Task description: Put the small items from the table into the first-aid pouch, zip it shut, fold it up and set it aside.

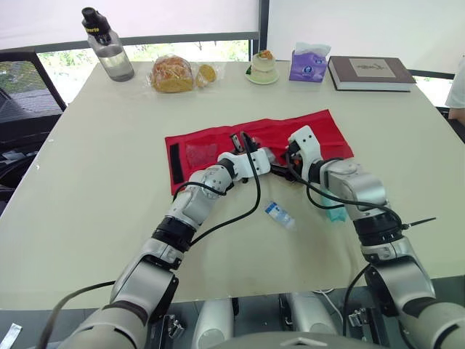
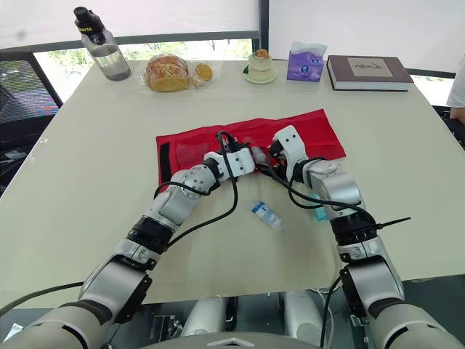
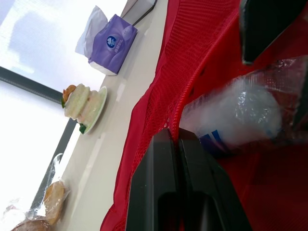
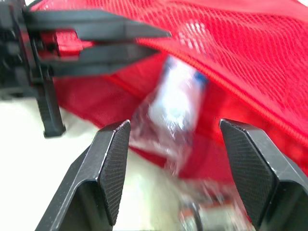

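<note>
One mesh edge of the red pouch (image 1: 320, 131) sits pinched in the left gripper (image 3: 177, 139) jaws, while the right gripper (image 4: 174, 123) jaws stand wide open around a wrapped packet (image 4: 175, 96).

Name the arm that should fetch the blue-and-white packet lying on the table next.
Right, probably. The left gripper is shut on the mesh edge of the red pouch, holding it open, while the right gripper is open and the packet lies between the arms.

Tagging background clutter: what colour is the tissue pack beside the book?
The tissue pack is purple, white tissue sticking out; clearest in the left wrist view.
</note>
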You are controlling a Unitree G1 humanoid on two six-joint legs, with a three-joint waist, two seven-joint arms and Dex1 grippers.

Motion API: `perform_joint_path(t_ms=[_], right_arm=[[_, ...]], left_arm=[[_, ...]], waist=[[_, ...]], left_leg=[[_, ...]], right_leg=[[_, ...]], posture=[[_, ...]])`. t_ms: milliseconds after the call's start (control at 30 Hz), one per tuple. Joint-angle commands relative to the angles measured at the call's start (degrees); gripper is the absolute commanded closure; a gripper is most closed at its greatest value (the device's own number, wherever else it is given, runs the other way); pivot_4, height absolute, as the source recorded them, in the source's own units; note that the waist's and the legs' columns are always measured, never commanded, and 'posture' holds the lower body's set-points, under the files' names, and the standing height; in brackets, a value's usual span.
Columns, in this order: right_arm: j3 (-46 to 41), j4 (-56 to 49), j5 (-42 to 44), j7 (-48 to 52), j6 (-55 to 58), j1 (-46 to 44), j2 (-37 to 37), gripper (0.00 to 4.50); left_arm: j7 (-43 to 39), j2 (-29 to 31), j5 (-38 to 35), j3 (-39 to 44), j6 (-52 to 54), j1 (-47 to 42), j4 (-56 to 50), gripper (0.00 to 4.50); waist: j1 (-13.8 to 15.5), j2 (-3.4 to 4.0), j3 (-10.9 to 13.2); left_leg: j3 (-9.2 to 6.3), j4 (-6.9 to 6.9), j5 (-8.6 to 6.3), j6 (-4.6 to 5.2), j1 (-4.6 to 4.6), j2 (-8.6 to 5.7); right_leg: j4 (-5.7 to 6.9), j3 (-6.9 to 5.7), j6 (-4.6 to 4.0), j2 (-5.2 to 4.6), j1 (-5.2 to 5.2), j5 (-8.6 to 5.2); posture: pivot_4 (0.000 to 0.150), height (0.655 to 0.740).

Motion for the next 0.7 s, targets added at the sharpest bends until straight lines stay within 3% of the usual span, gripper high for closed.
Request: perform_joint_path(t_ms=[33, 167, 700], right_arm=[[0.6, 0.5, -1.2, -0.7, -4.8, -1.2, 0.2, 3.04], [1.5, 3.2, -2.3, -1.2, -7.4, -1.9, 0.9, 4.41], [0.0, 25.6, -4.7, -4.3, -25.5, -12.7, 8.7, 4.41]], left_arm=[[0.9, -0.2, -1.2, 1.2, -1.4, 0.0, -1.8, 4.50], [0.8, -0.1, -1.5, 1.1, -1.9, -0.1, -2.3, 4.50], [0.2, -0.8, -1.8, 0.5, -3.4, -1.0, -1.4, 4.50]], waist=[[0.0, 0.00, 0.0], [0.1, 0.00, 0.0], [0.0, 0.02, 0.0]], left_leg=[[0.00, 0.00, 0.00, 0.00, 0.01, 0.00], [0.01, 0.00, 0.00, 0.00, 0.00, 0.00], [0.03, -0.03, 0.00, 0.00, 0.01, 0.00]], right_leg=[[-0.01, 0.00, 0.00, 0.00, 0.00, 0.00], [-0.02, 0.00, 0.00, -0.01, 0.01, 0.00], [-0.03, 0.02, 0.00, -0.02, 0.01, 0.00]], posture=[[0.150, 0.7400], [0.150, 0.7400], [0.150, 0.7400]])
